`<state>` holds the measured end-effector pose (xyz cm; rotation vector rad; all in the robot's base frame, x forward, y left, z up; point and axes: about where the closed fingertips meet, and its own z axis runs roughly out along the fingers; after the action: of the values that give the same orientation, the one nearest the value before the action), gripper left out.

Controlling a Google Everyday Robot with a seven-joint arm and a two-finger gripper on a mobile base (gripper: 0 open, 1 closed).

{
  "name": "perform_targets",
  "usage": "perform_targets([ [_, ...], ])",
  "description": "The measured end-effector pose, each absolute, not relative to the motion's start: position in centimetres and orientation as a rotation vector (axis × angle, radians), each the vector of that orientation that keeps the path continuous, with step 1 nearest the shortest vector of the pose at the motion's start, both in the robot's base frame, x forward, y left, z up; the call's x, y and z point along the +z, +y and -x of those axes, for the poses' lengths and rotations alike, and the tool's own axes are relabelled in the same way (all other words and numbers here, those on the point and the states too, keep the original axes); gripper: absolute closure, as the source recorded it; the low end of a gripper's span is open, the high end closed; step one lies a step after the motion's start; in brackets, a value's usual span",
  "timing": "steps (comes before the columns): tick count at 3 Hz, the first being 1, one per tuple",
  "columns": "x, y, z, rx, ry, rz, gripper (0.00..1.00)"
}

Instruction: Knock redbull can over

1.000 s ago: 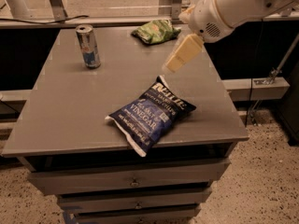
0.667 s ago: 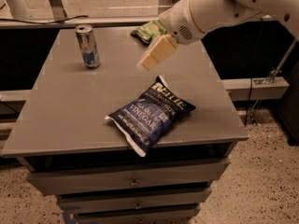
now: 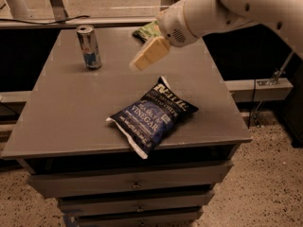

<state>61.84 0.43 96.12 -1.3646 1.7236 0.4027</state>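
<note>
Grey metal worktop (image 3: 66, 112) over drawers, speckled floor below. The slim silver-and-blue redbull can (image 3: 89, 47) stands upright near the far left corner. The cream-coloured hand (image 3: 147, 55) hovers to the can's right, well apart; clenched or released, I cannot tell. A leftward sweep looks the call.

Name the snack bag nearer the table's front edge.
The dark blue chip bag, not the green bag at the back; the gripper hovers above the table.
</note>
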Motion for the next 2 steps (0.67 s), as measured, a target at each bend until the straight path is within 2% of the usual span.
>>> perform_targets([
  [2,94.0,10.2,-68.7,0.54,1.592,1.214,0.0],
])
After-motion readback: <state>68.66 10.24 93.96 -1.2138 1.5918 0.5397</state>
